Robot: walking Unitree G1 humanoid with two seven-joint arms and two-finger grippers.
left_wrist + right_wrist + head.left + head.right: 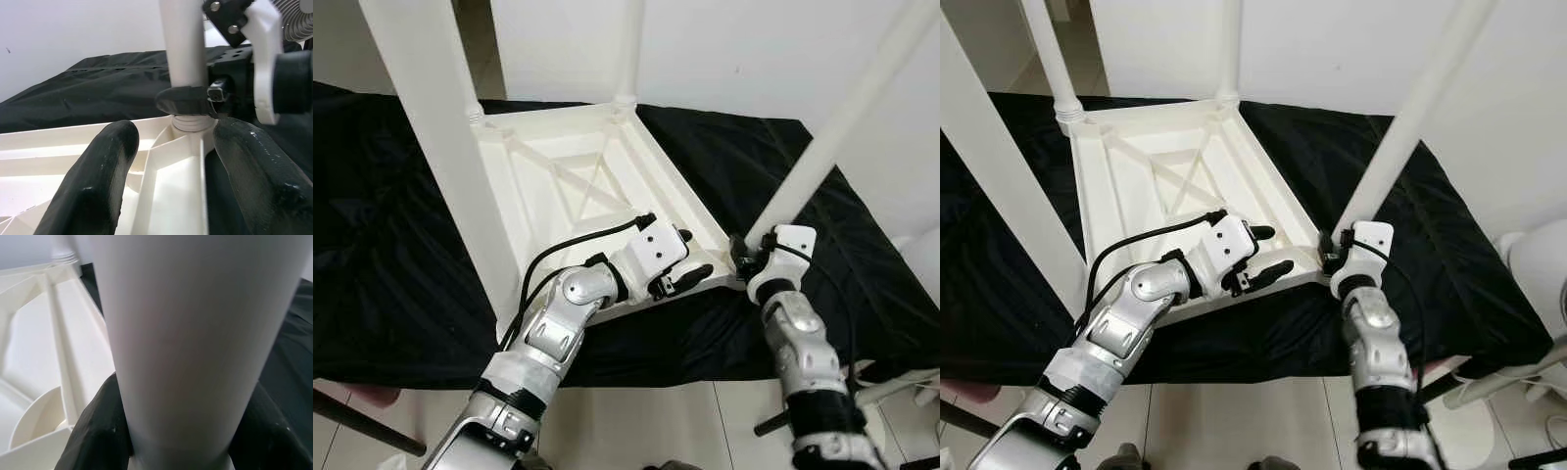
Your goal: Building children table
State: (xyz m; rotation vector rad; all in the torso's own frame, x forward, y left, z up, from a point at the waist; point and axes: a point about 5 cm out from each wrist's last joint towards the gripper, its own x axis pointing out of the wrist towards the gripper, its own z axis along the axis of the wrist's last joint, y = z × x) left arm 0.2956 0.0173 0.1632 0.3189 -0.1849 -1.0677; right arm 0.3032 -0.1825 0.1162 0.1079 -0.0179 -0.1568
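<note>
A white children's table top (540, 201) lies upside down on a black cloth. White legs stand up from its corners. The near right leg (822, 147) rises from the corner socket (191, 123). My right gripper (742, 257) is shut on that leg (186, 333) just above the socket, one black finger (95, 431) on each side. My left gripper (690, 257) is open at the near rim, beside that corner. One of its fingers (93, 181) lies inside the top and the other (259, 166) outside the rim wall.
The near left leg (440, 147) stands tall close to my left arm, and a far leg (628, 49) rises at the back. The black cloth (391, 245) covers the low surface, with a white wall behind. A white rounded object (1542, 264) stands at the right, over tiled floor.
</note>
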